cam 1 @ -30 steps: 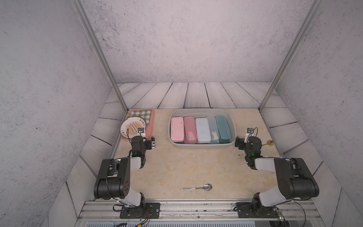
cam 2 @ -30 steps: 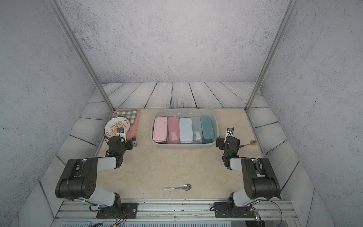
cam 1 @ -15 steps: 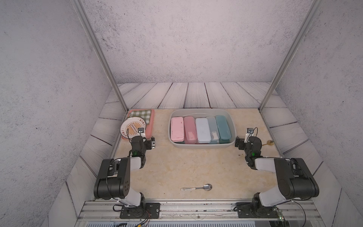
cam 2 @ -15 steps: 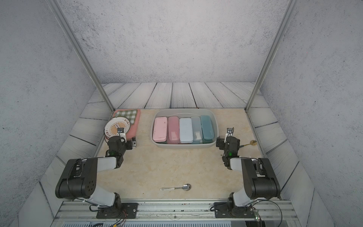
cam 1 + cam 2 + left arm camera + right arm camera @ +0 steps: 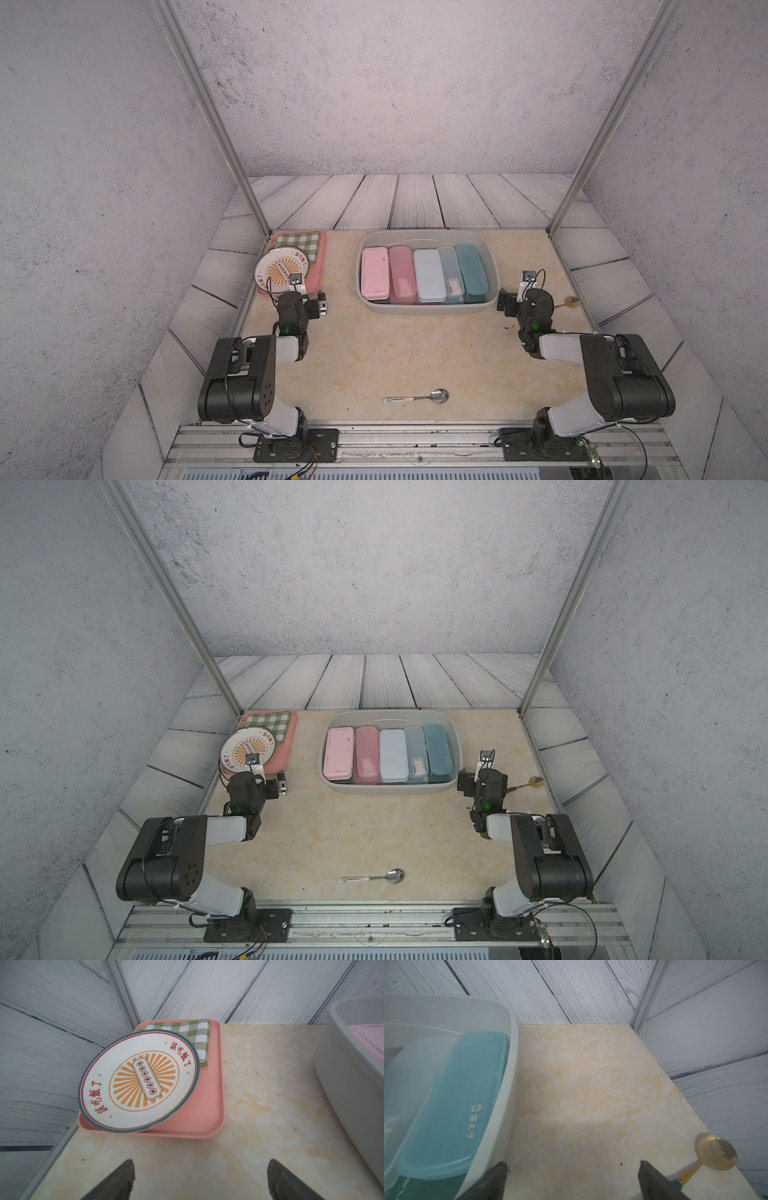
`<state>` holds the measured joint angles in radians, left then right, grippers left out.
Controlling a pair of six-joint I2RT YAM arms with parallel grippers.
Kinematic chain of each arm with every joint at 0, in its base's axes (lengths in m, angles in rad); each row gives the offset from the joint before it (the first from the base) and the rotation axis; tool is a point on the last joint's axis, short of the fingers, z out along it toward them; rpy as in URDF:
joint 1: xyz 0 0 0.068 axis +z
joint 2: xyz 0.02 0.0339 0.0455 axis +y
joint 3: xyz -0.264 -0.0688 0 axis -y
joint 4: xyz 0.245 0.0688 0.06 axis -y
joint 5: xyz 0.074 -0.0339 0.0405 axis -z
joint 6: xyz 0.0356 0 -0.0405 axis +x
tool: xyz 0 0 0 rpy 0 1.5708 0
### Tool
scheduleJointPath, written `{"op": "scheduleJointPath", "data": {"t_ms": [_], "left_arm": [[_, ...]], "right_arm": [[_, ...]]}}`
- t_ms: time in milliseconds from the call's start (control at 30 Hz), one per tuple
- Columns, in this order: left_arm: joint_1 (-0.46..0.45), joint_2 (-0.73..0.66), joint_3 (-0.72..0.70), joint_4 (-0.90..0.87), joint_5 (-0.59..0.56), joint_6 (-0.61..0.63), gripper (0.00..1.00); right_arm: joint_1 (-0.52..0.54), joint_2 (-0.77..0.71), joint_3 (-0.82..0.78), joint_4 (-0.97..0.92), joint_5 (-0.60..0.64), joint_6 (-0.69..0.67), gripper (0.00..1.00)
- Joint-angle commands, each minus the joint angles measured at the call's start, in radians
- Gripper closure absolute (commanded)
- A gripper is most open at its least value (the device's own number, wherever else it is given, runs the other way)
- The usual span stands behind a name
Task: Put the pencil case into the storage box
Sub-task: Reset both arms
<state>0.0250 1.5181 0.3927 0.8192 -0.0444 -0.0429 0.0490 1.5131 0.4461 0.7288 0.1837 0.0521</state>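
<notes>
5 pencil cases (image 5: 429, 275) side by side in storage box (image 5: 428, 309), far middle of worktop (image 5: 395, 353). Both spread wide, empty: left tool (image 5: 199, 1167) near pink tray (image 5: 207, 1122), right tool (image 5: 572, 1167) beside box.

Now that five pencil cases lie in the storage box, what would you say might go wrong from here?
1. The open right gripper sits close beside the storage box wall; a sideways swing could shove the box.
2. The gold spoon lies near its other finger and could get swept aside.
3. The open left gripper faces the plate, which leans over the pink tray rim; a forward move might tip it.
</notes>
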Motion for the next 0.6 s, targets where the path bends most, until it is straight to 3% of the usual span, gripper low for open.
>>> {"op": "scheduleJointPath", "data": {"t_ms": [0,67,567], "left_arm": [[-0.005,-0.025,-0.067,0.14,-0.029,-0.013,0.0],[-0.004,-0.023,-0.1,0.205,-0.014,-0.006,0.0],[-0.004,-0.024,-0.096,0.193,-0.009,-0.005,0.0]], "right_arm": [[-0.002,0.017,0.012,-0.006,-0.013,-0.002,0.01],[-0.002,0.016,0.012,-0.006,-0.012,-0.002,0.01],[-0.003,0.018,0.014,-0.008,-0.012,-0.002,0.01]]}}
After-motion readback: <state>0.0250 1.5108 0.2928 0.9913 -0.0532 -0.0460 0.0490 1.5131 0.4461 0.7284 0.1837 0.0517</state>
